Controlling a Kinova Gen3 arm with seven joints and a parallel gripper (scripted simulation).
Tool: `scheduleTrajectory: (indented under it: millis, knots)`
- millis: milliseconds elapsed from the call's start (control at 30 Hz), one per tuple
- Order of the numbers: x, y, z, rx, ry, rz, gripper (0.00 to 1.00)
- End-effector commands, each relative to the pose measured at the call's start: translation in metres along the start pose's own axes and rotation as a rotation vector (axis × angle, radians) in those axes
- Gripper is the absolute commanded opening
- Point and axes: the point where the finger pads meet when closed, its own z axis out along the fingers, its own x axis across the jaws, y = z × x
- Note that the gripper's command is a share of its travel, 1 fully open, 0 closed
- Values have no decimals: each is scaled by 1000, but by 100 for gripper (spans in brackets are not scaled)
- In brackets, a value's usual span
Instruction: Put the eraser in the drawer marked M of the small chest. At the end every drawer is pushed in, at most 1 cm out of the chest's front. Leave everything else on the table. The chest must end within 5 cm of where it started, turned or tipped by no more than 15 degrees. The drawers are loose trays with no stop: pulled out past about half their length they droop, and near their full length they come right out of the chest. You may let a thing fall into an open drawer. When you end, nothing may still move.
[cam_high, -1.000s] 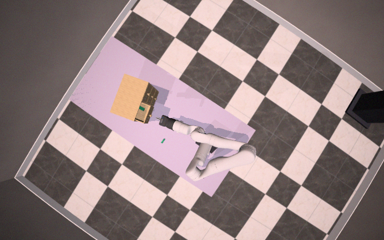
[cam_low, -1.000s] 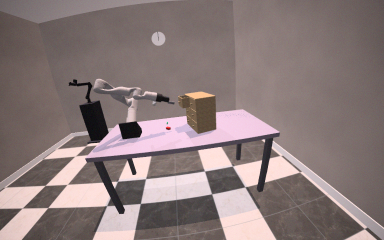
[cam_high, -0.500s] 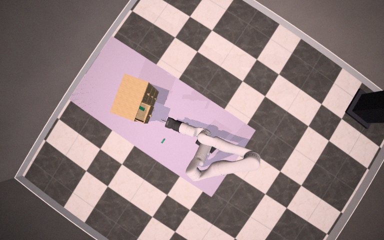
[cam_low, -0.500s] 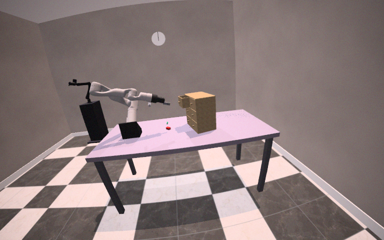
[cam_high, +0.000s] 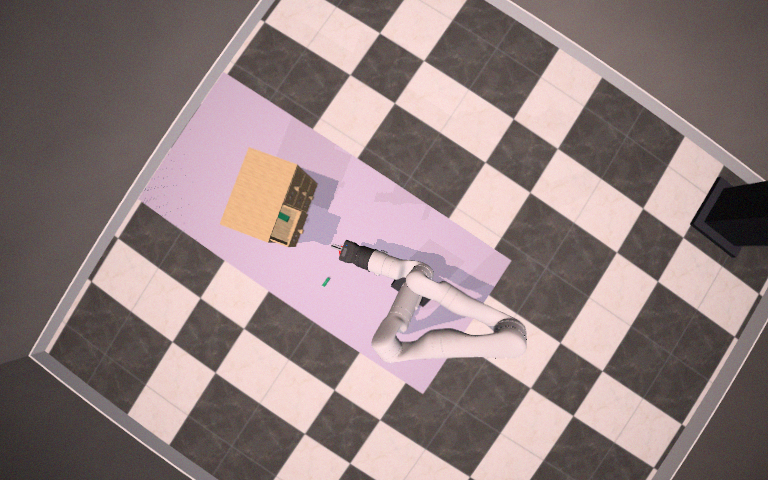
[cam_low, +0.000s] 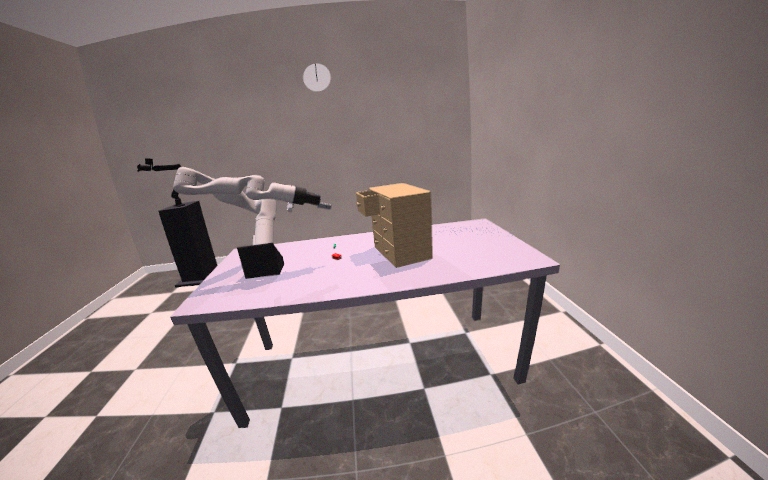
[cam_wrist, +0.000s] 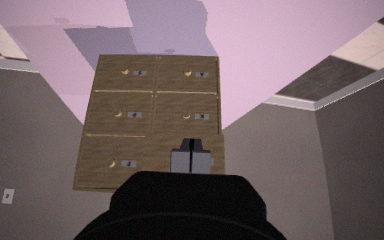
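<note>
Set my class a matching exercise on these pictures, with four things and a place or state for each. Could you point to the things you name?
Things:
1. Gripper (cam_high: 335, 246) (cam_low: 329, 206) (cam_wrist: 191, 150)
2. Larger green piece (cam_high: 283, 216)
3. Smaller green piece (cam_high: 326, 281) (cam_low: 334, 246)
4. Clock (cam_low: 316, 77)

Places or states:
A. On the tabletop (cam_high: 215, 124) (cam_low: 481, 243) (cam_wrist: 250, 50)
B. Shut, holding nothing
C. High on the back wall (cam_low: 226, 101)
D. Inside the pulled-out drawer (cam_high: 289, 227) (cam_low: 368, 204) (cam_wrist: 218, 150)

Right pairs: 1-B, 2-D, 3-A, 4-C
</note>
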Motion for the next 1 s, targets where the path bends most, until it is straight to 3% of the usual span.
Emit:
scheduleTrajectory:
  millis: [0,600,967]
  knots:
    - [-8,5,-16,-11,-24,-8,0]
    - [-8,6,-20,15,-23,-8,0]
    - [-10,13,-31,136,-26,-12,0]
